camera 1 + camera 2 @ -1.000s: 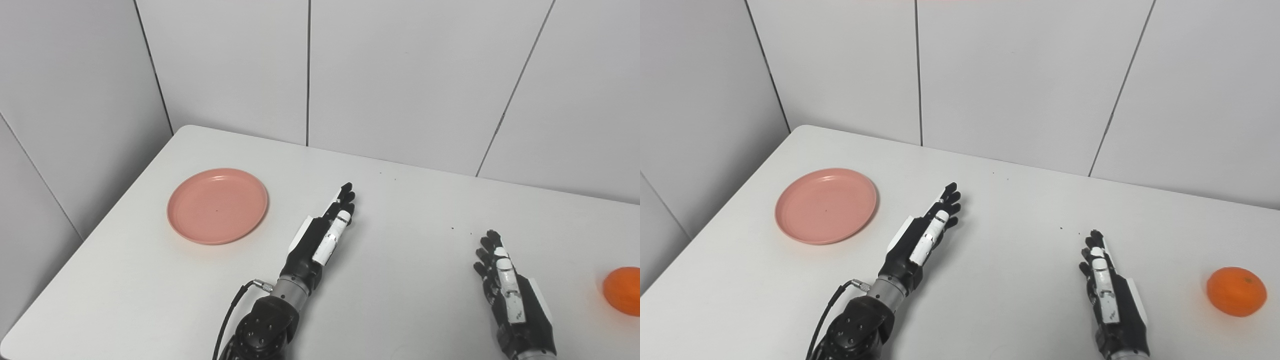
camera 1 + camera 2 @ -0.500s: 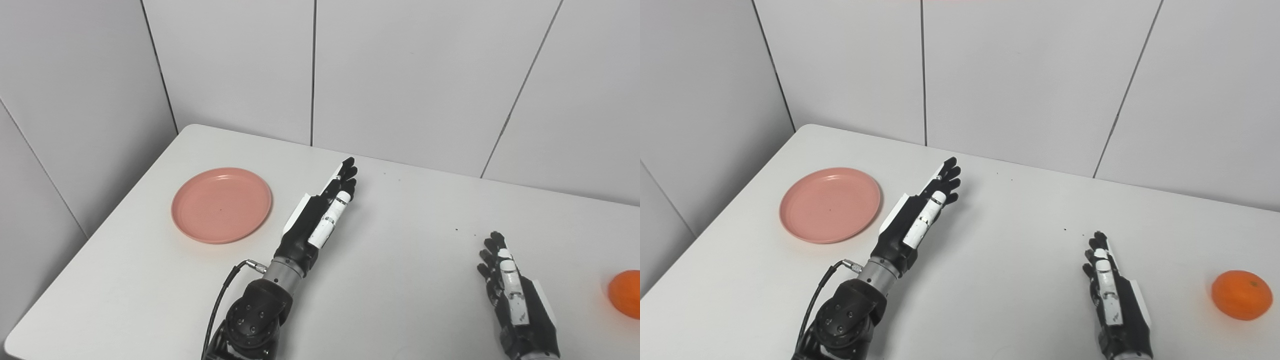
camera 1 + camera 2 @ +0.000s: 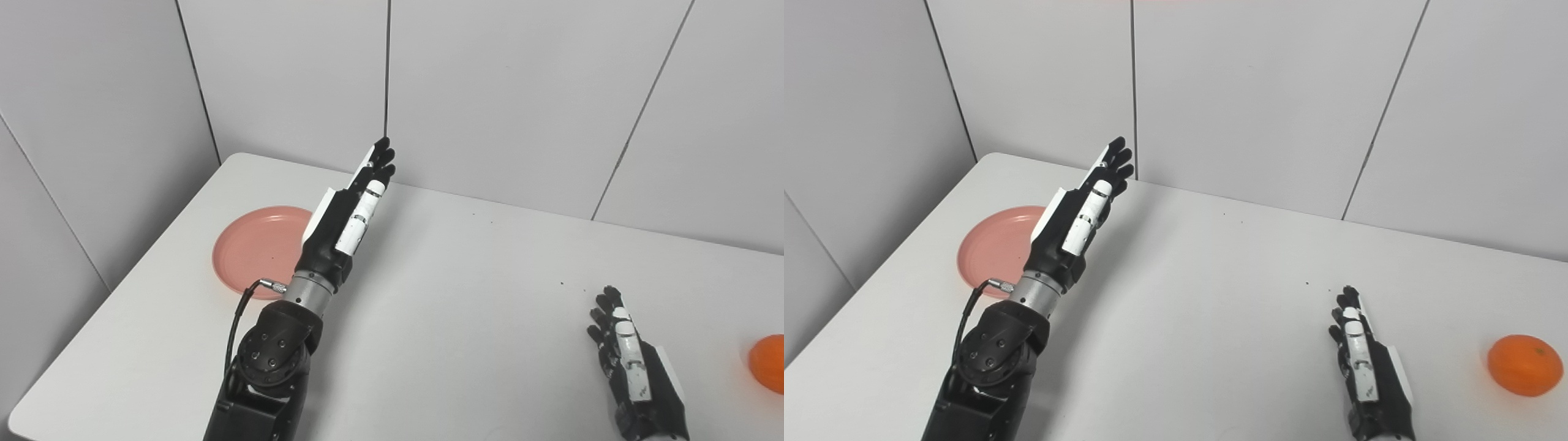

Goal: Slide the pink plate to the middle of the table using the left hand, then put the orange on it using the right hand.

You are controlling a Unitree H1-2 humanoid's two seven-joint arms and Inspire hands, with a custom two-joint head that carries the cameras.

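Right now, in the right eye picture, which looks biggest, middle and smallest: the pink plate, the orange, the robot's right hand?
1. Pink plate, though the left arm hides part of it.
2. Right hand, nearer the camera, so unsure.
3. Orange.

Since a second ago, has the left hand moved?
Yes. The left hand has risen and swung leftward, now overlapping the pink plate's right edge instead of sitting right of it.
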